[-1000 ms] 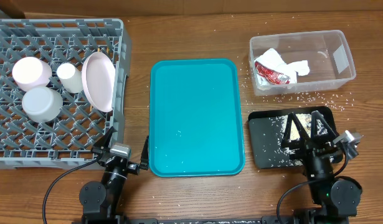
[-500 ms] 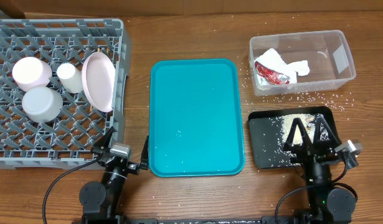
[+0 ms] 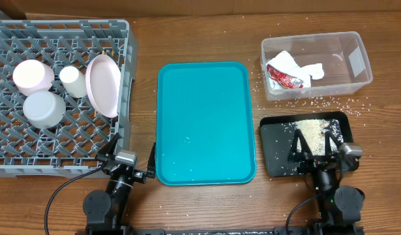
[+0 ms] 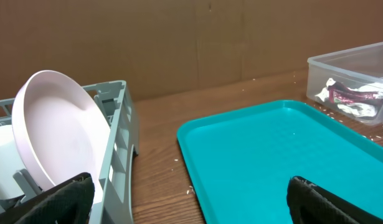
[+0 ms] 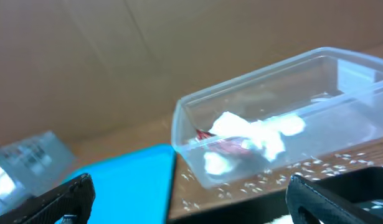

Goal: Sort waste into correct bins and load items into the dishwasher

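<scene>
Rice grains are lying heaped on the black tray just right of the teal tray. More are lying loose on the wood around the clear tub off the teal tray's far right corner, which is holding napkins and a red wrapper. Both pincers are gaping wide, grasping nothing. The right gripper is hanging over the black tray, where a careless sweep risks pushing grains over its shallow lip. The left gripper is waiting at the teal tray's near left corner. Overhead is showing two bowls and a cup in the dish rack, while the left wrist view is showing the plate standing on edge and part of a white dish, and the right wrist view is showing stray grains at the tub's foot.
</scene>
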